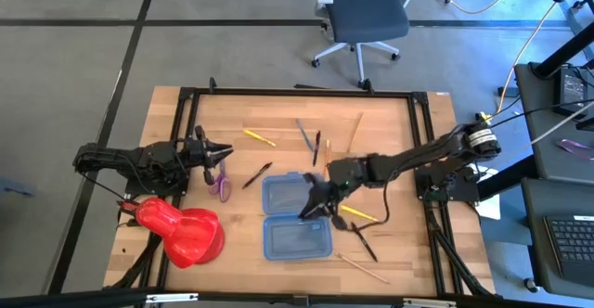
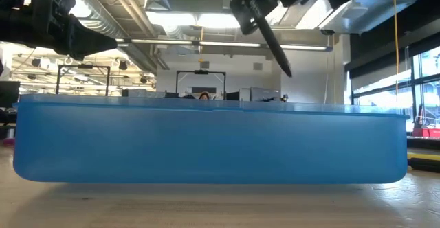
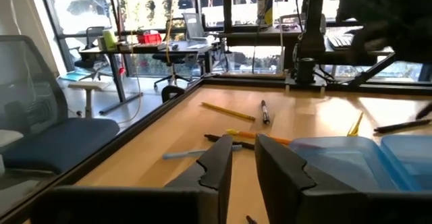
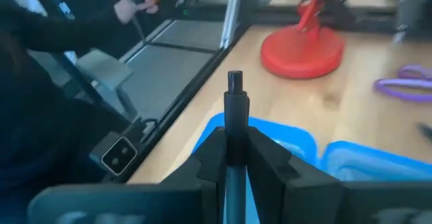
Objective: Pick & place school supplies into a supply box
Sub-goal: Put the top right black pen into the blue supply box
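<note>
Blue case: we see the flat translucent blue plastic supply box (image 1: 295,217) lying open near the middle of the wooden table (image 1: 399,132), both halves facing up so that things can be dropped in from above.
Pen in hand: our right gripper (image 1: 318,202) is pinching a thin dark pen (image 4: 234,113) between its fingers, the pen standing out past the fingertips; the hold looks centred, which should keep it from swinging.
Position: the right gripper hangs over the box's right edge, at the seam between the two halves, and the low view shows the pen (image 2: 269,34) slanting above the rim, not yet inside.
Step judged: we take this as the carry-over, with the release left to do.
Left arm: our left gripper (image 1: 219,149) waits at the table's left side with its fingers slightly parted and nothing between them.
Nearby supplies: the small purple-handled scissors (image 1: 222,182) lie just beside the left gripper; a yellow pencil (image 1: 259,137) and a blue pen (image 1: 303,134) rest farther back.
Bystander: the big glossy red blob-shaped object (image 1: 181,230) sits left of the box, apart from it.
</note>
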Robot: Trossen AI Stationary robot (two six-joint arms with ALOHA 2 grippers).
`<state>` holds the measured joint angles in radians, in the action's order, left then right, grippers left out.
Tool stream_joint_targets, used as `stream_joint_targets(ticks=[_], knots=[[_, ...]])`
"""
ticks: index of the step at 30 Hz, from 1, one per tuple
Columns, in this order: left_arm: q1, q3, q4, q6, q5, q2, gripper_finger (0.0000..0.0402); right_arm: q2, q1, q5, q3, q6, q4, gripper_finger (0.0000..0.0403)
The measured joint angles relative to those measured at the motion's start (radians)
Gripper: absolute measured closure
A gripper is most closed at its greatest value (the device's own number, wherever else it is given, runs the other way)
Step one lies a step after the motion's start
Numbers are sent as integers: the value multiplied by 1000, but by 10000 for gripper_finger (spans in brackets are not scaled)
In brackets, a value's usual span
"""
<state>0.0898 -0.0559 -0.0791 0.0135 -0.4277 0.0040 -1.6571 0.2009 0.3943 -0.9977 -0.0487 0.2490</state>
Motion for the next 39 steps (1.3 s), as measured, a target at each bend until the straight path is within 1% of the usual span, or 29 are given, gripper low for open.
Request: stream_joint_targets(ticks=[4,8,13,18,25,30,39], knots=[[0,0,0,0,4,0,340,-81,20,0,-57,-1,-17,351],[0,0,-2,-12,4,0,345,-169,21,-10,-137,1,-106,351],[0,0,-1,-50,4,0,347,-279,18,-82,-239,-21,-245,350],[0,0,0,-53,3,0,342,-359,18,-134,-315,-41,-378,350],[0,0,0,-55,4,0,344,-386,18,-201,-332,-29,-413,350],[0,0,0,-55,4,0,347,-386,18,-202,-332,-29,-406,350],[0,0,0,-54,4,0,341,-386,18,-202,-332,-29,-408,350]])
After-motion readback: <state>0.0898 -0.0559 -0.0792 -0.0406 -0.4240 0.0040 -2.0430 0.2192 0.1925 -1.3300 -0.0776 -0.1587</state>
